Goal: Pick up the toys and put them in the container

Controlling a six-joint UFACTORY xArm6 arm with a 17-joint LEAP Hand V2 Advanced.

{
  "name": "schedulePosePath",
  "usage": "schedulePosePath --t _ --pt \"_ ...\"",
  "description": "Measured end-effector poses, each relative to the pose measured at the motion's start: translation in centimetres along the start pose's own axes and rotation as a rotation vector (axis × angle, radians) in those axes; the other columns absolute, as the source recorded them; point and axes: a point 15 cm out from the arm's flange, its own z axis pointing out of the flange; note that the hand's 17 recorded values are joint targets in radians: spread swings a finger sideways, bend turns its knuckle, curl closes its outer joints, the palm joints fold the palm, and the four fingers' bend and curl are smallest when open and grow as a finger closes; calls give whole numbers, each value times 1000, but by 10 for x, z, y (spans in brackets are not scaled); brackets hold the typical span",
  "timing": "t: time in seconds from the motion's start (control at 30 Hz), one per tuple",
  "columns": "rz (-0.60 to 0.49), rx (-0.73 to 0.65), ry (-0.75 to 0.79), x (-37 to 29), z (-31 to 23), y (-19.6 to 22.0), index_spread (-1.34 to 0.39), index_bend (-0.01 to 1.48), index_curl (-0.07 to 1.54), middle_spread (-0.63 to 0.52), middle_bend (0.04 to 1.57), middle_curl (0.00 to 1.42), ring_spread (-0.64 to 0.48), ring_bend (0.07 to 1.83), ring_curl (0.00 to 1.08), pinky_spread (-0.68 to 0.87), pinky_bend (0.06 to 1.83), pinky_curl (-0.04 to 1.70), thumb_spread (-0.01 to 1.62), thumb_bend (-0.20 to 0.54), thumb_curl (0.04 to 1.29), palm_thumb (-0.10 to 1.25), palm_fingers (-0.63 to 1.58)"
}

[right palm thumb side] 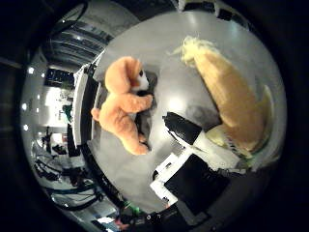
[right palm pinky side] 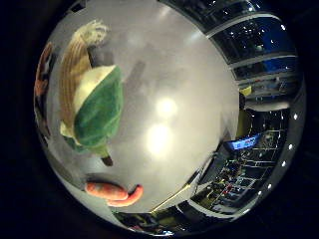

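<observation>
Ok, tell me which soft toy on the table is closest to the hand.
The plush corn cob with the green and cream husk: it fills much of the little-finger-side view, while the orange plush dog lies farther off.

Your right hand: only a black-tipped finger shows, stretched straight over table; nothing held.

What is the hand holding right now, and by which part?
Nothing, as far as shows. The hand hangs over the table; the one finger in view is straight, beside the tan plush toy, not around it.
</observation>
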Motion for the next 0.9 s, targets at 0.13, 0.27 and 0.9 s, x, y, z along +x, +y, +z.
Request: schedulePosePath --t 0.13,0.27,0.9 --pt "-12 -2 24 0 17 -2 -298 160 265 -62 335 348 -116 711 259 292 433 306 1032 -29 329 612 535" --pt "-12 6 45 7 23 -2 -325 163 262 -109 443 376 -179 923 309 65 532 297 1034 -25 327 605 874" --pt "39 -35 28 31 -74 28 -202 1118 653 -90 1253 620 -155 1409 558 -206 1272 713 839 -15 564 1047 1242"
